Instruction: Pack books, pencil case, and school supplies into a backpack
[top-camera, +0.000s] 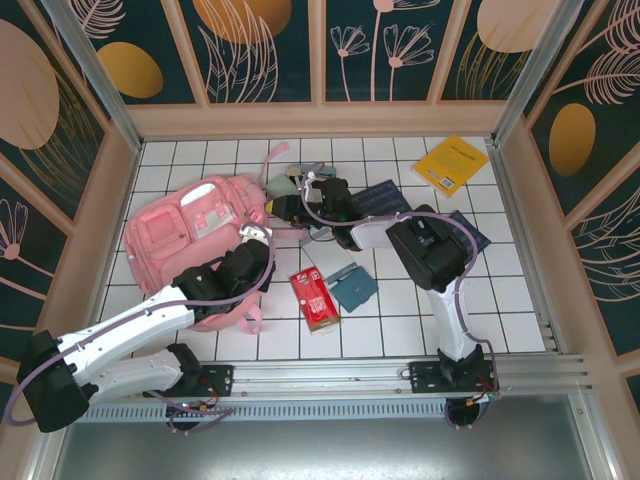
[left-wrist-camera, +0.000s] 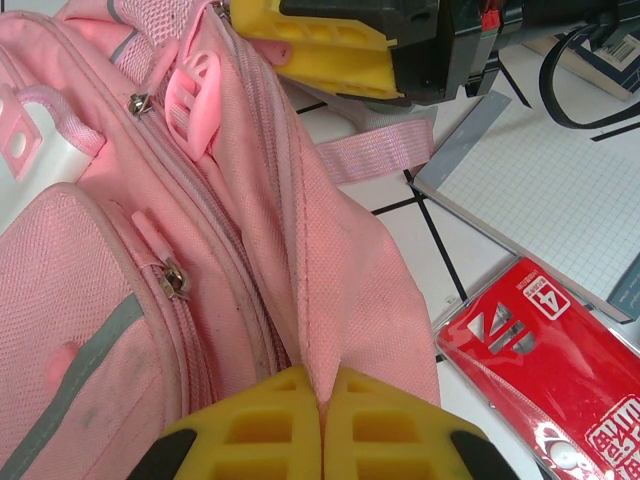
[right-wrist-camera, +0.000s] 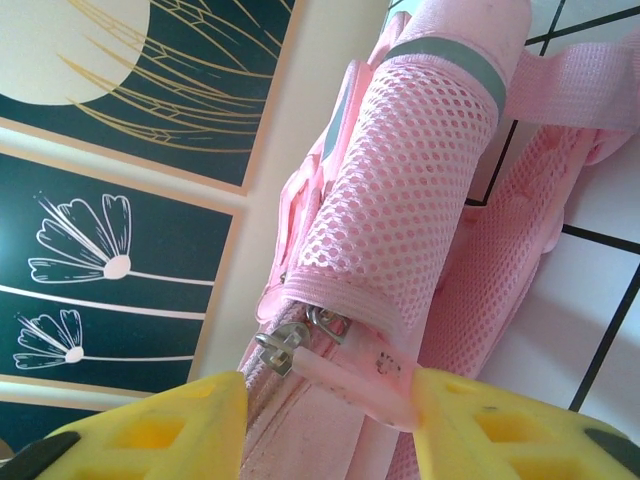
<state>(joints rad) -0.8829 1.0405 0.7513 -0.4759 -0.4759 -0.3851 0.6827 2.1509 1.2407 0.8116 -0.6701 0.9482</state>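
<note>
Nearest me, my left tool is closed tight on a ridge of fabric on the near right side of the pink backpack. I judge this pinch is there to steady the bag and hold the cloth taut while the zip is worked. The backpack lies front pockets up on the left half of the counter. Its long axis seems to run from the near left towards the far middle, though I cannot say which end is the top. Farther on, my right tool has its jaws apart on either side of a pink zip pull below the mesh side pocket, not clamped on it. The red packet lies just right of the bag. The yellow book lies near the far right corner.
</note>
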